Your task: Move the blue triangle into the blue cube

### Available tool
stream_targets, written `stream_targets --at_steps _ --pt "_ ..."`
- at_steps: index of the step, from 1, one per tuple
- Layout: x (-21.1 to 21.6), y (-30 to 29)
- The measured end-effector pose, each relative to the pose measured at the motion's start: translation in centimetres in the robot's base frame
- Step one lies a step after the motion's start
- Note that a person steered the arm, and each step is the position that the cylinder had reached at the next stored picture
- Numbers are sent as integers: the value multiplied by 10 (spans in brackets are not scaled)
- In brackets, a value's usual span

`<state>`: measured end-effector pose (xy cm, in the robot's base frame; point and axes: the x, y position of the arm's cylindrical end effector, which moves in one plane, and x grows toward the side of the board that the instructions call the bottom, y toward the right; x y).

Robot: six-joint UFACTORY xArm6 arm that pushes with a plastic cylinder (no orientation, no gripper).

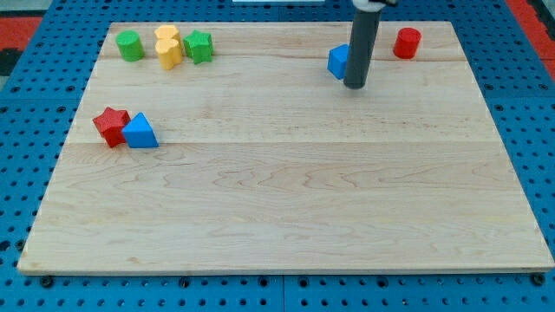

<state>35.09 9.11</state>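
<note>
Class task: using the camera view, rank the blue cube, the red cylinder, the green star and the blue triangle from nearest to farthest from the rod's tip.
Measured from my tip:
1. blue cube, right beside it, on its left.
2. red cylinder, toward the view's top right.
3. green star, top left cluster.
4. blue triangle, far left, against the red star.

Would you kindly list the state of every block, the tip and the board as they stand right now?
blue triangle: view's left, touching the red star.
red star: flat, beside the triangle.
blue cube: view's top, partly hidden behind the rod.
my tip: on the board, right beside the cube.
red cylinder: upright, alone.
green cylinder: upright, top left.
yellow block: next to the green star.
green star: top left.
board: flat.
</note>
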Motion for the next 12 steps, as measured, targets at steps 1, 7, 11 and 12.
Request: stream_targets --at_steps 1,7,11,12 --pt "-30 -35" --pt "124 -365" --pt "77 -213" --pt "45 -166"
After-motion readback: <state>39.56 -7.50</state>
